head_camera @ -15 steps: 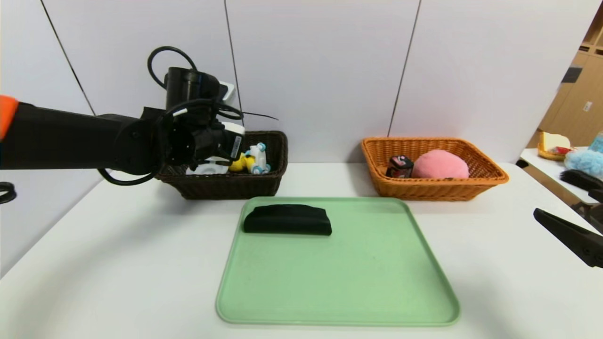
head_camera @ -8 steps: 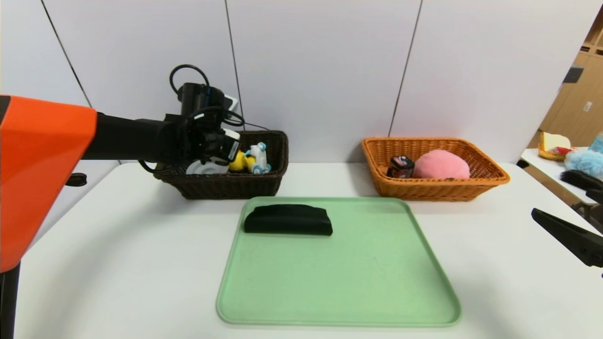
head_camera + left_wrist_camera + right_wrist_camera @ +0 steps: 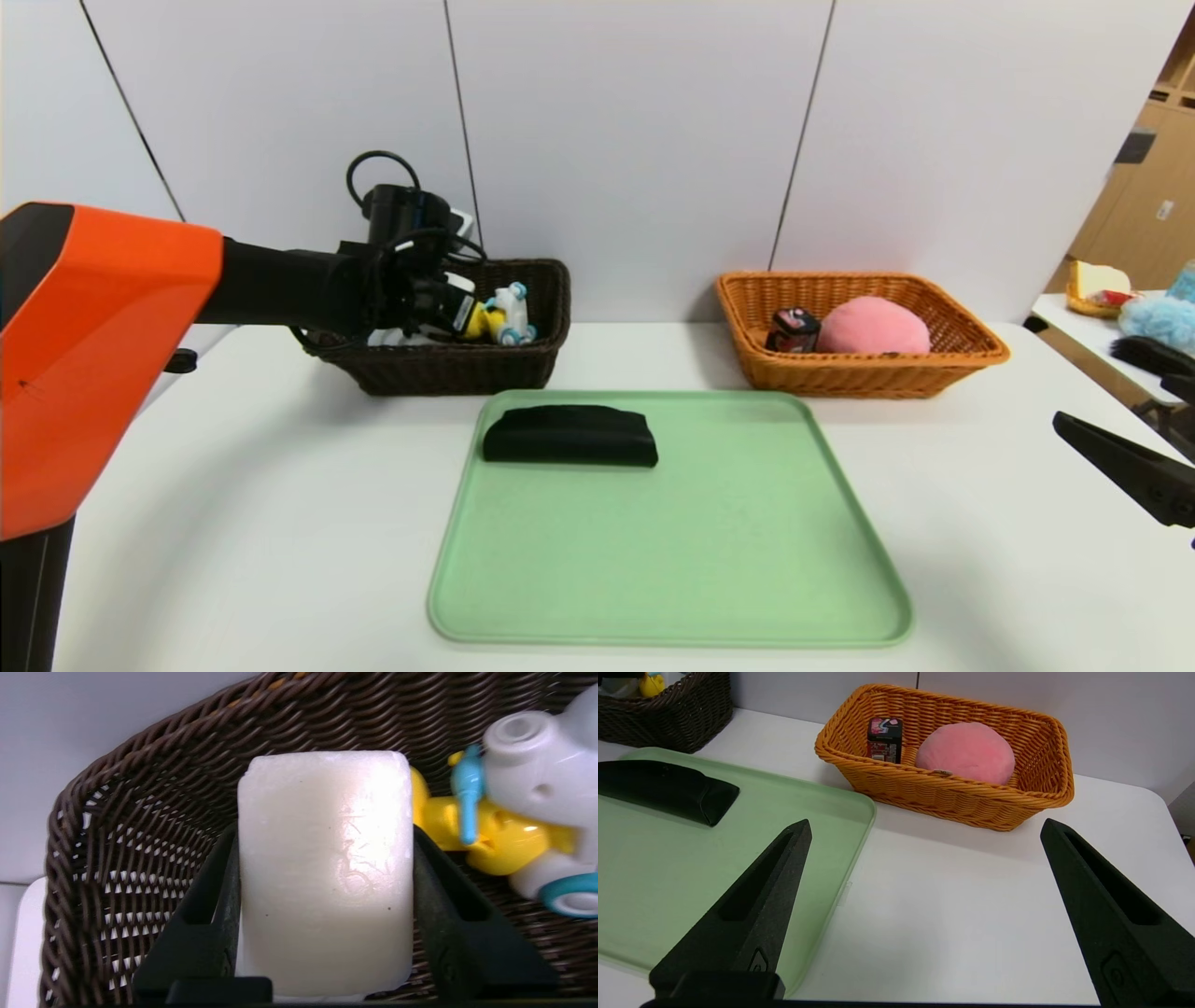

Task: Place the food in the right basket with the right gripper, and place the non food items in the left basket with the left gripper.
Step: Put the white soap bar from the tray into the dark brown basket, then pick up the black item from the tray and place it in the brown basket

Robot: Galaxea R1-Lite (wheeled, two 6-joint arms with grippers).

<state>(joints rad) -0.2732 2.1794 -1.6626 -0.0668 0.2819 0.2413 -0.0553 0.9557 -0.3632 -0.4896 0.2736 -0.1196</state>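
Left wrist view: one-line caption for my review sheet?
Left tool holding the white soap-like bar inside the dark brown basket, beside the yellow duck toy.

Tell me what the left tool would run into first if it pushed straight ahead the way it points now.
Probably the far woven wall of the dark brown wicker basket. The left tool has the white soap-like bar between its fingers, so the bar would likely touch first; the yellow duck toy on its scooter sits off to one side. Depth is uncertain.
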